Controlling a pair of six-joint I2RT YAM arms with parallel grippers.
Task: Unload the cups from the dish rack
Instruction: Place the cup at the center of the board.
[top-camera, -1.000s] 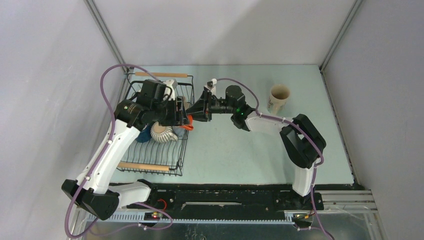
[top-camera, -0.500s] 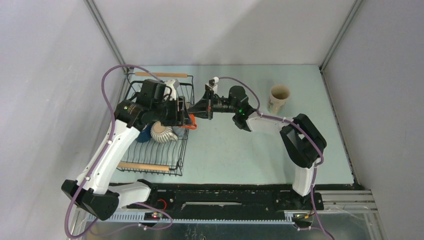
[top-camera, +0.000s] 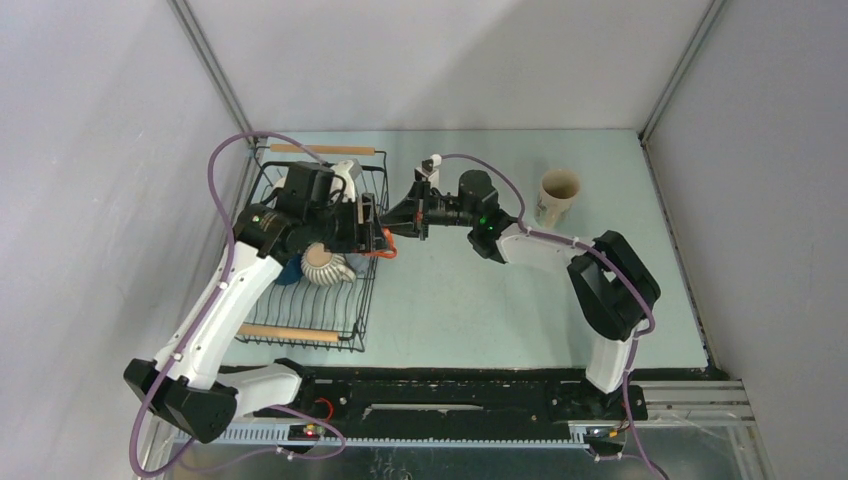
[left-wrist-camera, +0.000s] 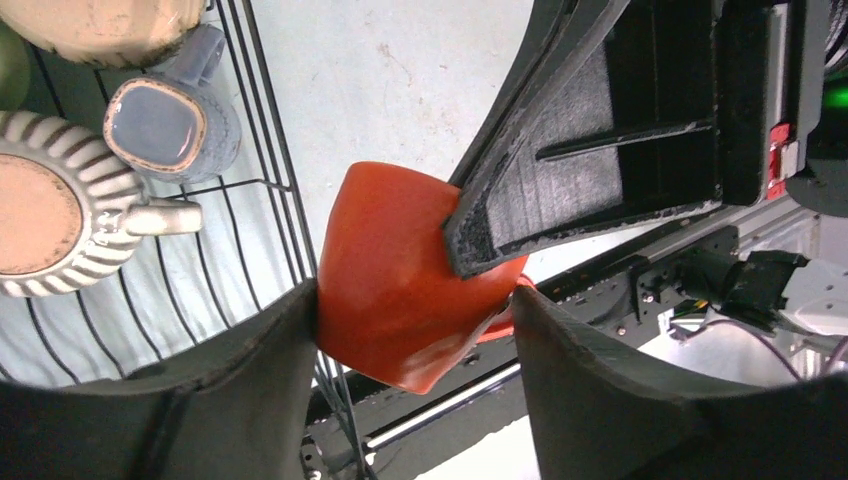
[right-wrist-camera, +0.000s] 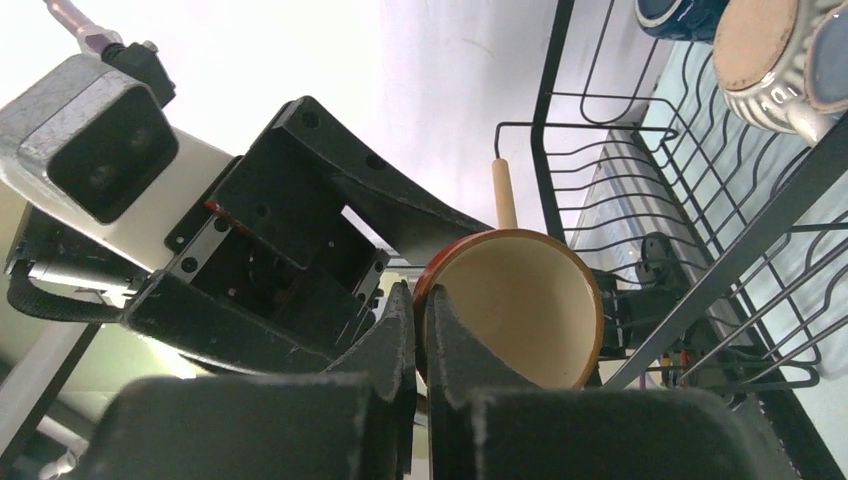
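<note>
The orange cup (left-wrist-camera: 390, 270) hangs just over the right wall of the dish rack (top-camera: 366, 300), mid-handover. The left gripper (left-wrist-camera: 415, 300) is opening to let go of its body, while the right gripper (right-wrist-camera: 422, 300) is pinched shut on its rim, 1 finger inside and 1 outside. Only 1 tan cup (top-camera: 557, 196) stands on the table (top-camera: 480, 300), well right of the rack, so I judge the job barely begun. A ribbed cream mug (left-wrist-camera: 50, 215), a grey-blue mug (left-wrist-camera: 170, 125) and others remain inside.
</note>
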